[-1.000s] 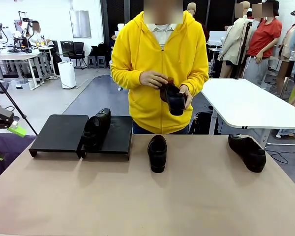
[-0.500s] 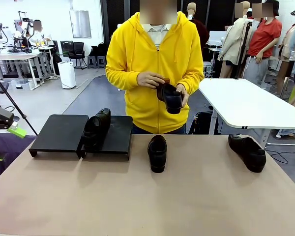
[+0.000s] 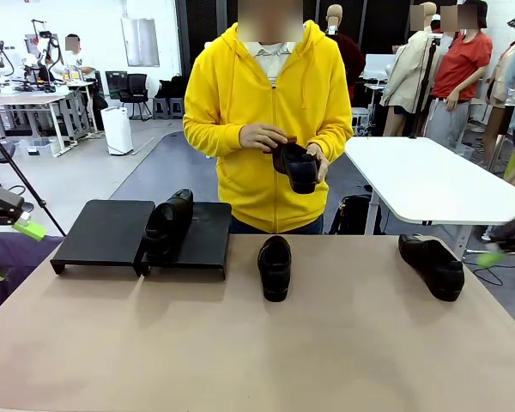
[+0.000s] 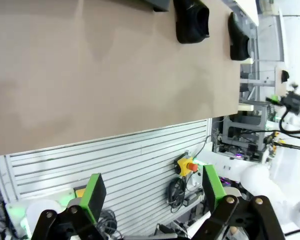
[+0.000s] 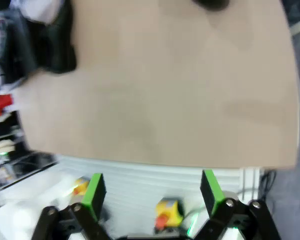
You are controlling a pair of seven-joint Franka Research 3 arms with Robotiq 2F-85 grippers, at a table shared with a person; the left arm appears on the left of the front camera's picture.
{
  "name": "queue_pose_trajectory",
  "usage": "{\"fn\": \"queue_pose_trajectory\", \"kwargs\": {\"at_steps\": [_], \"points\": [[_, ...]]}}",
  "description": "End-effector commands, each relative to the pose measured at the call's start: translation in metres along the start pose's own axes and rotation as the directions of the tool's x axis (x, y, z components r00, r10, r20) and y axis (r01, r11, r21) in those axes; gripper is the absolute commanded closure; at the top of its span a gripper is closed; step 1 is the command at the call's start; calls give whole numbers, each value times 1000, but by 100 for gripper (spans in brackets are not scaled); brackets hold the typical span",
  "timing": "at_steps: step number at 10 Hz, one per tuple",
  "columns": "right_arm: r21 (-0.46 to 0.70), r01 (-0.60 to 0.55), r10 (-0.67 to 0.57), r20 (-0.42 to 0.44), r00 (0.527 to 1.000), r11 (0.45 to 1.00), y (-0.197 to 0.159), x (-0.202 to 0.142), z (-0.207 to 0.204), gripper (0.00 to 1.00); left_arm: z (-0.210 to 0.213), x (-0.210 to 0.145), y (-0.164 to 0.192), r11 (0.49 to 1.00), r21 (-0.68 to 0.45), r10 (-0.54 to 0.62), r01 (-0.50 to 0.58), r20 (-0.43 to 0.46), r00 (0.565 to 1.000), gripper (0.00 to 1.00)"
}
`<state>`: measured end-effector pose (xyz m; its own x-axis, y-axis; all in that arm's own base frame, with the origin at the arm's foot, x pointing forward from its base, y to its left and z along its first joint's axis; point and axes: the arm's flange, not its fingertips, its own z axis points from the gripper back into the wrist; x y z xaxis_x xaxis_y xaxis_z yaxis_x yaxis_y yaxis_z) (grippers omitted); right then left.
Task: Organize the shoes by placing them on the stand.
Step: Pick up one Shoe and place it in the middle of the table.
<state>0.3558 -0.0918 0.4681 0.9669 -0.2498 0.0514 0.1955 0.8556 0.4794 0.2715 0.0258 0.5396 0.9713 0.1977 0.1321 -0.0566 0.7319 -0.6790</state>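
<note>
Black stand (image 3: 103, 230) second from left has one shoe (image 3: 168, 225). Middle shoe (image 3: 275, 267) and right shoe (image 3: 432, 265) lie on the bench (image 3: 240, 343). Left gripper (image 4: 152, 192) and right gripper (image 5: 152, 192) are both spread apart, empty. Pinch a shoe across its sides, gently.

Person (image 3: 259, 136) in bright yellow zip hoodie (image 3: 232, 94), white collar (image 3: 273, 53) beneath, black robot fingers (image 4: 94, 196), green pads (image 4: 212, 187)

The shoes (image 3: 275, 267) looked like glossy black leather. The stand (image 3: 103, 230) was matt black and smooth. The counter (image 3: 240, 352) had a smooth, matt tan top. The person's hoodie (image 3: 232, 172) was yellow cloth.
</note>
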Motion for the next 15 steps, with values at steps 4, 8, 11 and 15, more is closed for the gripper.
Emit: {"fn": "queue_pose_trajectory", "kwargs": {"at_steps": [4,8,11,15], "points": [[-268,16,11,99,995,963,37,75,-83,0,4,0,0,1000,9,-4,4,-7,1000,0],[-325,-23,74,146,986,946,44,109,-102,0,4,0,0,1000,9,-4,4,-7,1000,0],[-387,-39,101,139,985,921,61,179,-63,0,4,0,0,1000,9,-4,4,-7,1000,0],[-372,-129,126,-33,991,919,48,248,-96,0,4,0,0,1000,9,-4,4,-7,1000,0]]}}
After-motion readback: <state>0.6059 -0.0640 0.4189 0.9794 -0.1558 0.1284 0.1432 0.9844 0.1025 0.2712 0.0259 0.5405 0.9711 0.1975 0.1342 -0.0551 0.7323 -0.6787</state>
